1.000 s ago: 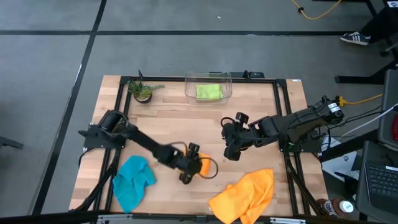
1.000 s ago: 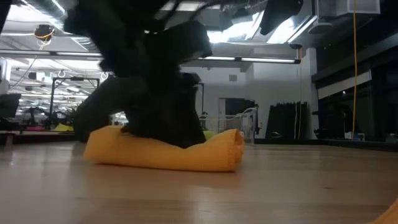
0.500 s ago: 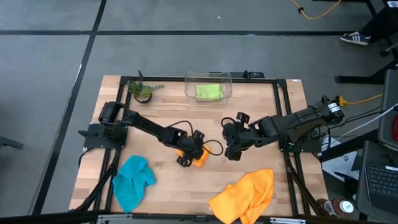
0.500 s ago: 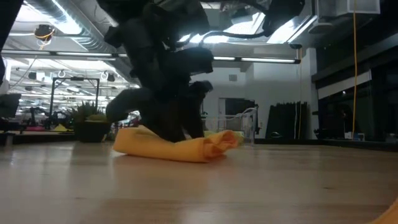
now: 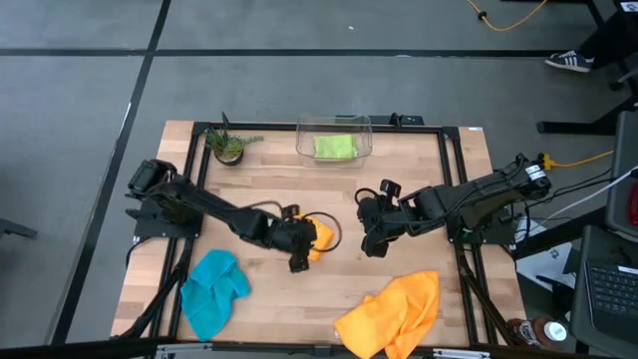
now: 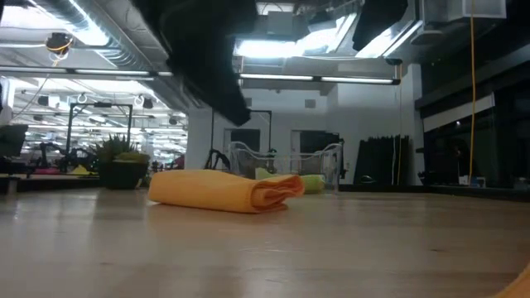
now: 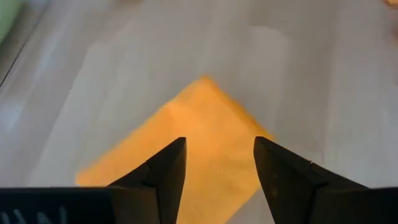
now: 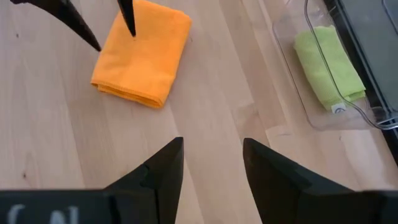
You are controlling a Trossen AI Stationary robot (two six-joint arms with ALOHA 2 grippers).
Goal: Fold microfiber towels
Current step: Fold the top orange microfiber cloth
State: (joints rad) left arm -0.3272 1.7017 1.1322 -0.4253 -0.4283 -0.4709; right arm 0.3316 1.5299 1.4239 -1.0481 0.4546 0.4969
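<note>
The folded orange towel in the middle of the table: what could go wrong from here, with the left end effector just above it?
1. The left end effector hangs open just above the folded orange towel; when it pulls away, a finger may catch the soft cloth and undo the fold.
2. The right end effector, also open, waits close by; the two arms may collide near the towel.
3. The clear plastic bin already holds the lime green towel; a careless drop may disturb it.

My two arms were dark, nearly black, built of slim jointed segments on blocky bases. A thin black cable looped beside the left gripper [image 5: 302, 251]. The right gripper [image 5: 371, 239] ended a thicker, knuckled wrist, and a yellow cable trailed near that arm's base. In my wrist views each finger [image 7: 166, 169] was a matte black, tapering wedge.
</note>
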